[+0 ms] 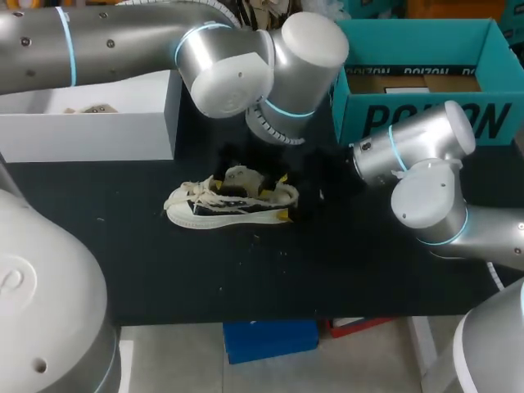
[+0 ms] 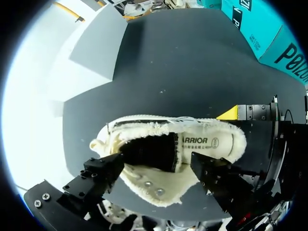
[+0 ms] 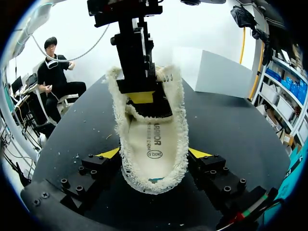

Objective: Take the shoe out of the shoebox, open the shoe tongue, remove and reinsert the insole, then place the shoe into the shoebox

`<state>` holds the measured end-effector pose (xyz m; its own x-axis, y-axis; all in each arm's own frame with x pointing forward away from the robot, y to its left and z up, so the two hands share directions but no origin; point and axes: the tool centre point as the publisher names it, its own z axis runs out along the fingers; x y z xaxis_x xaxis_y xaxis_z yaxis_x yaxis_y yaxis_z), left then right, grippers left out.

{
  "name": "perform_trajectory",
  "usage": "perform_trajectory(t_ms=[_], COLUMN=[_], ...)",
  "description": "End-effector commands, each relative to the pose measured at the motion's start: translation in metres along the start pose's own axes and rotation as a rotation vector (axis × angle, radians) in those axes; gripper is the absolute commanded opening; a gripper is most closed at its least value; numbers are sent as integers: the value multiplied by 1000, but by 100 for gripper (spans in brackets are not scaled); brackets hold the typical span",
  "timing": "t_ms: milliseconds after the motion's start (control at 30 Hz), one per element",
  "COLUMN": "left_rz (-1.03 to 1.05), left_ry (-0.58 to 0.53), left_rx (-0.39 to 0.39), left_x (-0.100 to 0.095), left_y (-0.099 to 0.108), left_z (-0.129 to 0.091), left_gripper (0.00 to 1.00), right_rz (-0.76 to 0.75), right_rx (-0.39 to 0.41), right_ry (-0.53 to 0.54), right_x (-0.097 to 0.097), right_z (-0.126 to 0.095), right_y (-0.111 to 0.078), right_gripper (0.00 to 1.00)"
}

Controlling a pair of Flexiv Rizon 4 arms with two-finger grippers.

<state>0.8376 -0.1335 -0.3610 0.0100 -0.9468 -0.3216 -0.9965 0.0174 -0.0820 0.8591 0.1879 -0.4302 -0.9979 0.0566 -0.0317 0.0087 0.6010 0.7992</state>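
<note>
Right gripper [image 3: 153,155] holding the heel of the shoe [image 1: 229,203], one yellow tip pressed against each side of the frayed cream collar. Shoe out of the shoebox [image 1: 360,115], standing on the black desk [image 1: 246,278] near its middle, toe toward the left arm's side and heel toward the right arm's side. Low sneaker, cream with black side panels, laces loose over the toe end. Mouth of the shoe spread wide, with the cream insole [image 3: 153,139] lying inside and its printed heel area showing. Eyelet flap [image 2: 159,187] of the upper folded outward, metal eyelets visible.

Left gripper [image 3: 139,94] hanging straight down from above, its end in the shoe's mouth just ahead of the insole's printed area. It is open.

Left arm [image 1: 229,74] in from the far left, bent over the shoe. Right arm [image 1: 426,196] low, in from the right.

Teal shoebox open at the desk's far right, behind the right arm and well apart from the shoe, with brown card inside. White box [image 1: 90,135], also open, at the far left of the desk, apart from the shoe.
</note>
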Motion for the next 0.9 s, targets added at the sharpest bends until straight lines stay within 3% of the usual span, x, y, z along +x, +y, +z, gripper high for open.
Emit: perform_trajectory(t_ms=[33,233,433,900], left_rz=[8,28,17,30], left_ry=[-8,-33,-75,-202], left_rx=[2,8,-4,-6], left_x=[15,29,31,10], left_y=[-1,0,-4,0], left_z=[2,9,22,39], left_gripper=[100,100,100,100], right_rz=[1,1,1,1], right_rx=[3,3,3,3], right_ry=[-2,-2,-2,-2], right_x=[-2,-2,-2,-2], right_z=[2,2,2,2], right_y=[-2,-2,-2,-2], right_gripper=[0,0,0,0])
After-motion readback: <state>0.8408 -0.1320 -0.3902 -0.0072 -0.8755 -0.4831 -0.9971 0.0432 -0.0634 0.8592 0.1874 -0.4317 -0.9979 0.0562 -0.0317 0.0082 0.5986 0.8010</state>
